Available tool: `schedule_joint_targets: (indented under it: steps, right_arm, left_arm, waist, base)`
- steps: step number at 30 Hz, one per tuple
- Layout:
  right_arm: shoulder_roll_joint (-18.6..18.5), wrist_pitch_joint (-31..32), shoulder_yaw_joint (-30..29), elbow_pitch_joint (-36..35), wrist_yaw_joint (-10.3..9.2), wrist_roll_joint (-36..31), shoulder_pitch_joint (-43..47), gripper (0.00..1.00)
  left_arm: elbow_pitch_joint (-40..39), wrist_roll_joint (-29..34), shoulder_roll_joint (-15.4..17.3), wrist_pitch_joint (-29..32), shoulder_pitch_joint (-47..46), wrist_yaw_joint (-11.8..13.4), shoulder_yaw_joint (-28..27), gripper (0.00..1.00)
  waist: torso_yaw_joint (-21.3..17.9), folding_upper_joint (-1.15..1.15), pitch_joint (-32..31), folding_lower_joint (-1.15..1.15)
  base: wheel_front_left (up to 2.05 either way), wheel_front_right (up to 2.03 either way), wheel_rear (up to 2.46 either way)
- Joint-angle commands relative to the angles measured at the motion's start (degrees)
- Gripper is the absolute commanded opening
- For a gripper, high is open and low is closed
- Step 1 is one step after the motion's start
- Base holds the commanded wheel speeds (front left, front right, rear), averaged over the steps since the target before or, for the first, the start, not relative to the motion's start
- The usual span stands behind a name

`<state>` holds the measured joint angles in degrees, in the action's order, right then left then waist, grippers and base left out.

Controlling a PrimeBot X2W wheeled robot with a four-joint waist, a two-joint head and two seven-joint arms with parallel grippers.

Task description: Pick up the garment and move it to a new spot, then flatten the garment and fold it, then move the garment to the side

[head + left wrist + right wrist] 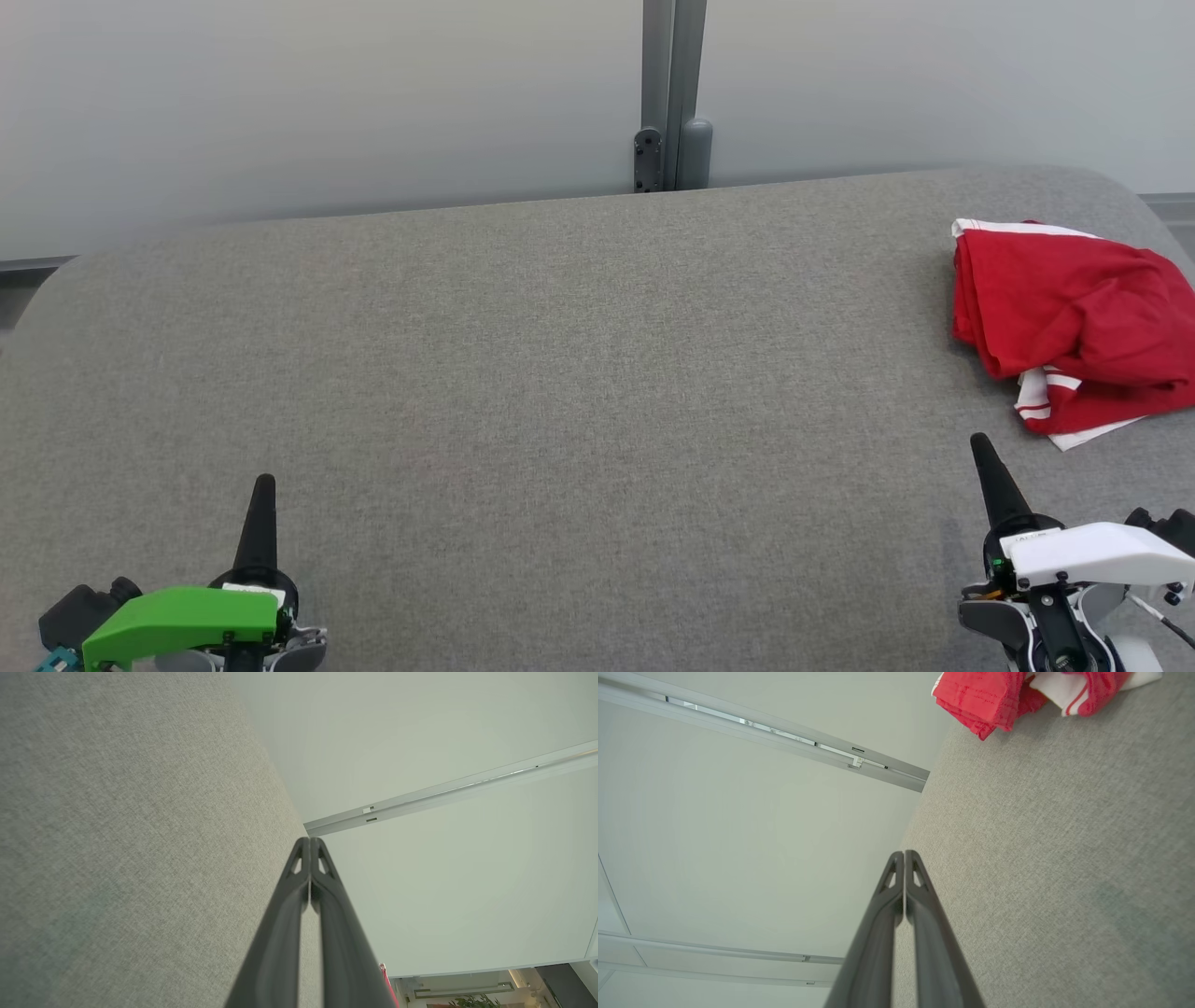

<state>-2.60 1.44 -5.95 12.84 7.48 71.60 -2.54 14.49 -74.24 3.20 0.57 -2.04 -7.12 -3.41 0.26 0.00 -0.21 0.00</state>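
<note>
1. The left gripper (265,483), under a green housing, is noted with its two long dark fingers pressed together tip to tip. Nothing is pinched between them.
2. The right gripper (979,442), under a white housing, is noted the same way: fingers closed against each other, nothing held.
3. Both grippers are seen low over a grey fabric surface (560,373), well apart from each other. The fabric is touched by neither.
4. The red garment (1064,322), trimmed with white stripes, is found lying crumpled ahead of the right gripper's tip and off to its right, near it but apart.
5. From the left gripper the garment is well apart, far across the surface to its right.
6. In the right wrist view, bunched red folds and a white striped edge are recorded beyond the fingertips.
7. A grey metal post (672,93) between pale wall panels is seen beyond both tips, behind the surface's far edge.
</note>
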Motion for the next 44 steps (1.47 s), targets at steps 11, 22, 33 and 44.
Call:
schedule_joint_targets:
  steps: [11,22,33,44]
  right_arm:
    - [-0.39,1.69,-0.31,0.25,0.02,6.56,-1.92,0.00]
    - [-0.40,2.99,-0.44,0.60,0.03,11.73,-2.67,0.00]
    - [-0.41,4.12,-0.55,0.95,0.03,16.36,-3.40,0.00]
    - [-0.41,5.19,-0.66,1.27,0.03,20.75,-4.03,0.00]
  left_arm:
    - [-0.52,-5.88,0.46,1.78,-2.29,-0.41,-0.92,0.00]
    - [-0.53,-10.61,0.42,3.09,-3.13,-0.43,-1.49,0.00]
    - [-0.53,-14.74,0.38,4.36,-3.91,-0.46,-2.03,0.00]
    - [-0.53,-18.63,0.33,5.56,-4.68,-0.52,-2.59,0.00]
  waist:
    - [-0.06,0.00,0.10,0.00]
    - [-0.12,0.00,0.19,0.00]
    - [-0.19,0.00,0.29,0.00]
    - [-0.25,0.00,0.38,0.00]
  base:
    - [0.00,0.00,0.00]
    - [0.00,0.00,0.00]
    - [0.00,0.00,0.00]
    - [0.00,0.00,0.00]
